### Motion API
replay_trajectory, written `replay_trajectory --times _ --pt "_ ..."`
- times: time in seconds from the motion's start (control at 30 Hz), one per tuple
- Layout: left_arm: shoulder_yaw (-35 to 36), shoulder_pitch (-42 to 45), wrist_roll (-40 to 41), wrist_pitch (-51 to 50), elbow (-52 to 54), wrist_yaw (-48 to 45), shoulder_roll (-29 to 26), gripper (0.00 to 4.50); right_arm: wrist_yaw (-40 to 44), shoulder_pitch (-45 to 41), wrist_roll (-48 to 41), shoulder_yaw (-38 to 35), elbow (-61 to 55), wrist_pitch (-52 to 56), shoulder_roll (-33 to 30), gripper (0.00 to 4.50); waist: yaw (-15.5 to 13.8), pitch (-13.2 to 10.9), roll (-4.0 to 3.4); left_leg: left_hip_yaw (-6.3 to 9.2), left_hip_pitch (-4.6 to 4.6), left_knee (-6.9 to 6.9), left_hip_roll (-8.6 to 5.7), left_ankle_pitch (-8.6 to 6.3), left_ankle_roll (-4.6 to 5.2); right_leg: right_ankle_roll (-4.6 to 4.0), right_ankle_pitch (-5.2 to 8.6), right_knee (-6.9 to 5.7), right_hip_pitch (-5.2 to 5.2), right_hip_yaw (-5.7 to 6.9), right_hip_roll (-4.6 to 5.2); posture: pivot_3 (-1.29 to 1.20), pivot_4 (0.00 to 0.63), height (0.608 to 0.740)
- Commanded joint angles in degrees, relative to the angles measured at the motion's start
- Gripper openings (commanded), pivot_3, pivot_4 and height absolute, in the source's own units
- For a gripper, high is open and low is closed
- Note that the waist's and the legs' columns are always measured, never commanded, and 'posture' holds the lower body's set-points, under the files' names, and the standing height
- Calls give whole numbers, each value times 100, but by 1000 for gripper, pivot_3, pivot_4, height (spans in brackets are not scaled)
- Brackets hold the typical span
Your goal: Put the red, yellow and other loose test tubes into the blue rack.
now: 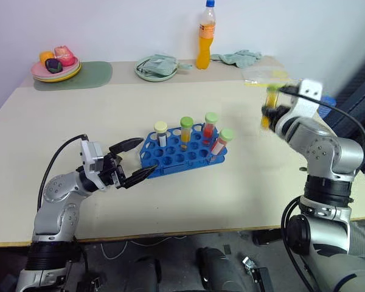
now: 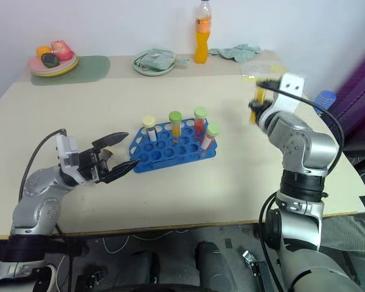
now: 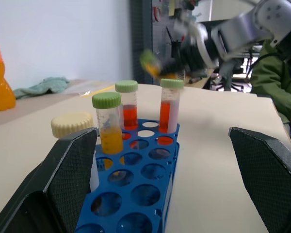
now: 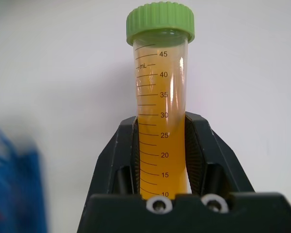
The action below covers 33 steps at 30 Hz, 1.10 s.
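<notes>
Yellow tube clamped in the right gripper, off the table

Yellow-liquid tube (image 4: 161,121) with a green cap stands upright, pinched between the right gripper's (image 4: 161,145) two fingers and held in the air well right of the blue rack (image 1: 179,153). Four capped tubes already stand in the rack: one cream-capped, three green-capped. The left gripper (image 1: 134,161) rests with its fingers spread wide, just beside the rack's left end, holding nothing.
</notes>
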<state>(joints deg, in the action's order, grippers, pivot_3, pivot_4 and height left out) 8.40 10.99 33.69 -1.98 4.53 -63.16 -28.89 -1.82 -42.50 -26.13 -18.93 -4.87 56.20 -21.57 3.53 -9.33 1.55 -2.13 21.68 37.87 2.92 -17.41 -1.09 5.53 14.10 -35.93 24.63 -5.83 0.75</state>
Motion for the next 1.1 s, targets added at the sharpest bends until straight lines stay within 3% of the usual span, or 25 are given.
replay_trajectory --times 0.03,0.17,0.3,0.43,0.63,0.77,1.1 --pt "97 149 37 -3 6 -40 -113 4500 746 293 -124 250 -1176 -1189 120 774 32 1 2 3 0 -1 0 0 0 7 -3 0 0 4 0 0 150 740" --pt "168 248 68 -14 -130 -74 -159 4500 1160 925 -32 694 -2033 -2249 535 774 59 3 5 9 -6 -6 2 0 0 7 -3 -2 -6 11 1 0 150 740" --pt "197 366 44 -2 -245 -47 -187 4500 1240 1858 995 1689 -2401 -3597 765 774 44 4 6 8 -8 -4 2 0 0 -8 5 -5 -6 10 2 0 150 740" --pt "217 526 115 -194 -200 -20 -296 4500 1228 2247 1904 2561 -2087 -4815 1002 774 49 3 5 4 -9 -3 0 0 -1 -11 7 -4 -6 9 5 0 150 740" --pt "275 762 161 -424 -283 -70 -486 4500 1188 2333 2199 2763 -1112 -5860 1495 774 46 3 8 5 -13 -2 0 1 -1 -12 7 -5 -8 9 3 0 150 740" --pt "301 757 191 -568 -193 -46 -571 4500 1376 2474 2191 2842 -513 -6382 1603 774 45 3 8 4 -13 -2 -1 1 -1 -13 7 -5 -10 9 5 0 150 740" --pt "402 547 142 -597 -223 -170 -709 4500 2443 2770 963 2652 92 -6408 1939 774 47 3 7 5 -15 -2 0 1 -1 -13 7 -9 -10 9 5 0 150 740"
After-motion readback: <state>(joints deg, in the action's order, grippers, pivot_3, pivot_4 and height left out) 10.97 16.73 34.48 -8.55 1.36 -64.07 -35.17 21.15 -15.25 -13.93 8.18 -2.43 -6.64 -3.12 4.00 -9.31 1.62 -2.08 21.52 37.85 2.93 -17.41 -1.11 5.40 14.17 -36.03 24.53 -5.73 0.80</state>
